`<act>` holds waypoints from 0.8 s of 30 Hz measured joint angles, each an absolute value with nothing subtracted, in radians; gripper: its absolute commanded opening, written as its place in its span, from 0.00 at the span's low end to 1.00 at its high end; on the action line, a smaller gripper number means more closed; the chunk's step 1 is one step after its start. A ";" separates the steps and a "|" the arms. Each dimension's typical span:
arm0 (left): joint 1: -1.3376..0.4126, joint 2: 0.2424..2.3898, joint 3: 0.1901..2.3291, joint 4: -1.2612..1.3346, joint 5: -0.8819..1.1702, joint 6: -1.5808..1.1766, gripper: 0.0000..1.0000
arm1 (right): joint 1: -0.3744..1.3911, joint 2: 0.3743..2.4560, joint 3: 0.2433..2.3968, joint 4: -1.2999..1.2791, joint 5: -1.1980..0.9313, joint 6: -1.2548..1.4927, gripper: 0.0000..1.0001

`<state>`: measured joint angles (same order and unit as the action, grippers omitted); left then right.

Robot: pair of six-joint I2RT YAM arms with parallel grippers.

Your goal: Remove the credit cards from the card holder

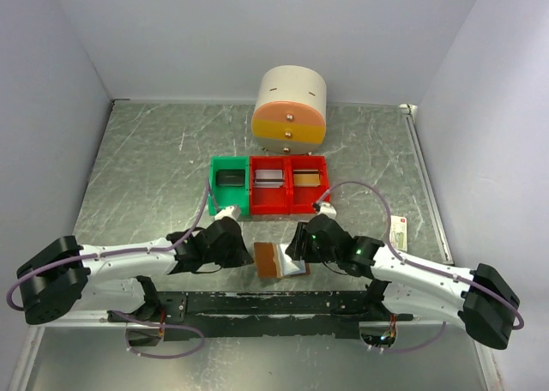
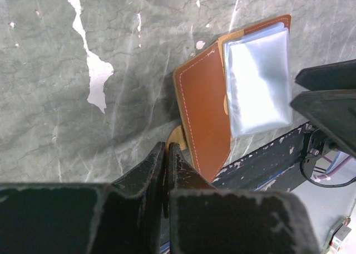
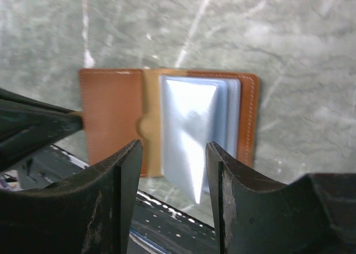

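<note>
Now the holder [image 1: 268, 261] is held open just above the tabletop [image 1: 154, 168] near its front edge, between both arms. The left fingers [image 2: 150, 173], pressed together, pinch its brown flap's edge; the right fingers [image 3: 125, 179] stand spread over the pale sleeves [image 3: 189, 123], gripping nothing.

Matt leathery card holder [image 2: 203, 120], glossy plastic sleeves [image 2: 258, 81].

The card holder [image 1: 276, 261] is held open just above the table [image 1: 146, 177], near its front edge. The left gripper [image 2: 167, 152] sits at the holder's left edge, and the right gripper [image 3: 173, 148] hangs over its right half. Behind the holder stands a row of three bins [image 1: 270, 183], with a round drawer unit [image 1: 290, 106] behind those. A small box [image 1: 399, 231] lies well to the holder's right.
</note>
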<state>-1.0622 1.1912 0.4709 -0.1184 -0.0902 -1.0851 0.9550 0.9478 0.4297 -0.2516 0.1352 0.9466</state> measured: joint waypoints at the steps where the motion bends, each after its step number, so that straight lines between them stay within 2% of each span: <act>1: -1.062 1.193 0.475 -0.120 -0.090 -1.081 0.07 | 0.955 0.948 0.418 -0.258 0.135 0.952 0.50; 13: -1.062 1.203 0.500 -0.122 -0.090 -1.062 0.07 | 0.955 0.997 0.396 -0.258 0.120 0.980 0.52; 24: -1.062 1.229 0.511 -0.132 -0.090 -1.061 0.07 | 0.955 0.934 0.406 -0.321 0.165 0.984 0.56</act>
<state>-1.0622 1.2289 0.5106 -0.1322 -0.0902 -1.0615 0.9550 0.9337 0.4061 -0.3210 0.1654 0.9840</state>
